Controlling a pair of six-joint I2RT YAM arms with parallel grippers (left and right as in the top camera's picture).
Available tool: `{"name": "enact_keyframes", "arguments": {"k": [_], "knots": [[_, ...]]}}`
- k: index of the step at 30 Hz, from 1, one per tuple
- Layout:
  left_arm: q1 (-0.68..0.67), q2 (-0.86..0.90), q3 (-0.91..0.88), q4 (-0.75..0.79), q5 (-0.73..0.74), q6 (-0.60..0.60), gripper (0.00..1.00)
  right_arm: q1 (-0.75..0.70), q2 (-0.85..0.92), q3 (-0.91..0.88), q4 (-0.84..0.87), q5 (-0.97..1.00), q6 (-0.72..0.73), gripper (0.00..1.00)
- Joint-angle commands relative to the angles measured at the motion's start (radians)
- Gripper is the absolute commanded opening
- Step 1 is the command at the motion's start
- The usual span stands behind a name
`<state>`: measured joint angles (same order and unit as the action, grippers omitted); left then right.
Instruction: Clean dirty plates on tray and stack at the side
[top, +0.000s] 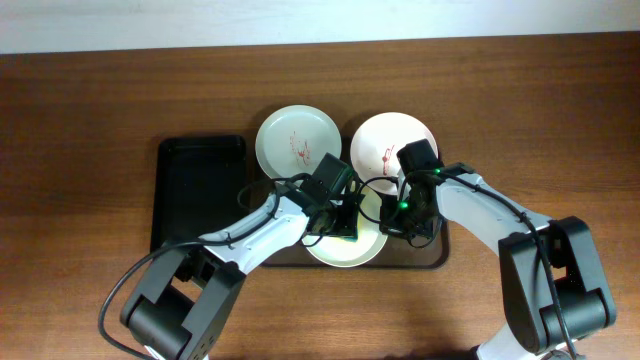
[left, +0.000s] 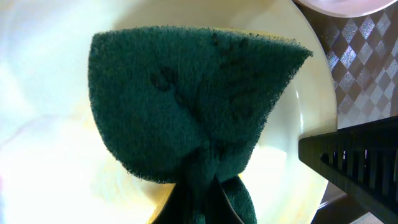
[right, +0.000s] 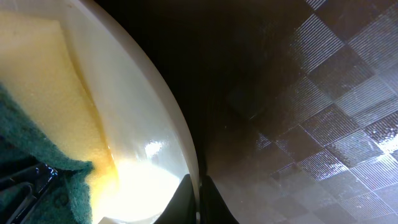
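The white plate (top: 330, 252) lies at the front of the dark brown tray (top: 425, 260). My left gripper (top: 343, 222) is shut on a green and yellow sponge (left: 186, 99) and pinches it into a fold over the white plate (left: 43, 124). My right gripper (top: 402, 222) is shut on the right rim of that plate (right: 155, 143); its fingers (right: 199, 200) pinch the rim over the tray's chequered floor (right: 311, 93). The sponge's yellow side (right: 50, 93) shows there. The pale green plate (top: 297, 140) and the pinkish-white plate (top: 385, 138) lie at the tray's back, both with red smears.
A smaller black tray (top: 198, 190) lies on the wooden table just left of the brown tray. The two arms almost meet over the white plate; the right gripper's black body (left: 354, 162) shows at the edge of the left wrist view.
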<state>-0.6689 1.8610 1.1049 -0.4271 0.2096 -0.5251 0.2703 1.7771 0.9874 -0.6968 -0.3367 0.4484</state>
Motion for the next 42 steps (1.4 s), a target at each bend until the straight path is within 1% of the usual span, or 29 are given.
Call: {"name": "enact_keyframes", "arguments": {"k": [1, 4, 8, 15, 20, 24, 25, 28, 30, 32, 34, 37, 42], "knots": [[0.003, 0.037, -0.007, -0.029, -0.043, -0.013, 0.00, -0.002, -0.009, -0.006, -0.011, 0.039, -0.003, 0.04], [0.012, 0.037, -0.006, -0.061, -0.069, -0.013, 0.00, -0.002, -0.009, -0.006, -0.011, 0.039, -0.003, 0.04], [0.043, 0.019, -0.006, -0.125, -0.137, -0.013, 0.00, -0.002, -0.009, -0.006, -0.012, 0.039, -0.004, 0.04], [0.088, -0.037, -0.006, -0.143, -0.210, -0.011, 0.00, -0.002, -0.009, -0.006, -0.012, 0.039, -0.004, 0.04], [0.089, -0.050, -0.006, -0.194, -0.220, -0.009, 0.00, -0.002, -0.009, -0.006, -0.012, 0.039, -0.004, 0.04], [0.089, -0.076, -0.006, -0.251, -0.281, -0.009, 0.00, -0.002, -0.009, -0.006, -0.015, 0.039, -0.004, 0.04], [0.089, -0.098, -0.006, -0.267, -0.321, -0.009, 0.00, -0.002, -0.009, -0.006, -0.015, 0.039, -0.004, 0.04], [0.089, -0.148, -0.006, -0.266, -0.354, -0.009, 0.00, -0.002, -0.009, -0.006, -0.015, 0.039, -0.004, 0.04], [0.089, -0.178, -0.006, -0.259, -0.330, -0.009, 0.00, -0.002, -0.009, -0.006, -0.015, 0.039, -0.004, 0.04], [0.089, -0.202, -0.006, -0.252, -0.262, -0.008, 0.00, -0.002, -0.009, -0.006, -0.015, 0.039, -0.003, 0.04], [0.089, -0.208, -0.006, -0.225, -0.164, -0.009, 0.00, -0.002, -0.009, -0.006, -0.014, 0.039, -0.003, 0.04], [0.088, -0.198, -0.007, -0.195, -0.084, -0.010, 0.00, -0.002, -0.009, -0.006, -0.015, 0.039, -0.003, 0.04], [0.082, -0.159, -0.007, -0.177, -0.057, -0.013, 0.00, -0.002, -0.009, -0.006, -0.015, 0.039, -0.003, 0.04]]}}
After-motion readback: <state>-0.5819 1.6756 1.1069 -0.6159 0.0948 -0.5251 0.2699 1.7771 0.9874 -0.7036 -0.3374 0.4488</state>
